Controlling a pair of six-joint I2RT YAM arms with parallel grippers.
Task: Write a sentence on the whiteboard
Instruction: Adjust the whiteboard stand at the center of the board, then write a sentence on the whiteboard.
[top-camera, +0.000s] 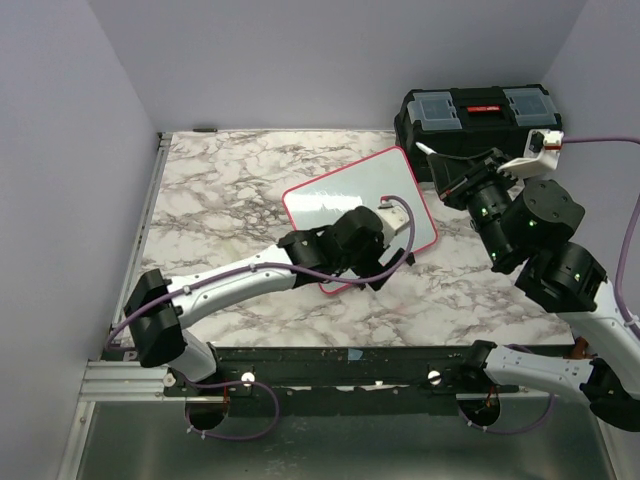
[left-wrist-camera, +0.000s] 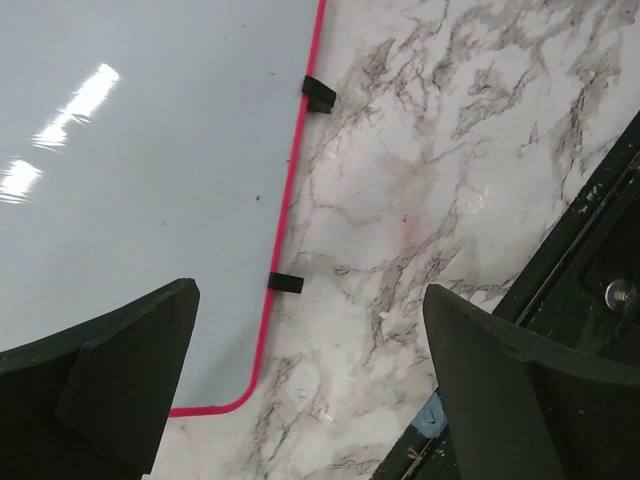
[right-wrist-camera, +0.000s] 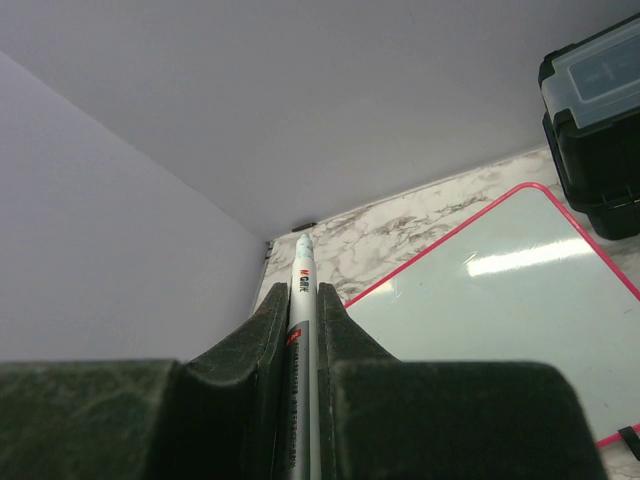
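Whiteboard (top-camera: 335, 200) lies flat on the marble table (top-camera: 220, 190), turned at an angle, right of centre; its far corner is near the black toolbox (top-camera: 480, 112) at the table's far right corner; whether the two touch cannot be told. Board face shows pale glare patches; thin red-pink rim; two small black clips (left-wrist-camera: 319, 94) sit on one long edge.

Left gripper (left-wrist-camera: 310, 400) hangs over the board's near right part, jaws spread wide and grasping nothing; beneath the gap are a rounded corner of the board and bare marble.

Right gripper (right-wrist-camera: 302, 297) is raised beside the toolbox, off the board's right side, clenched on a grey-white marker (right-wrist-camera: 304, 260); the marker runs lengthwise between the fingers, its end standing just past the tips.
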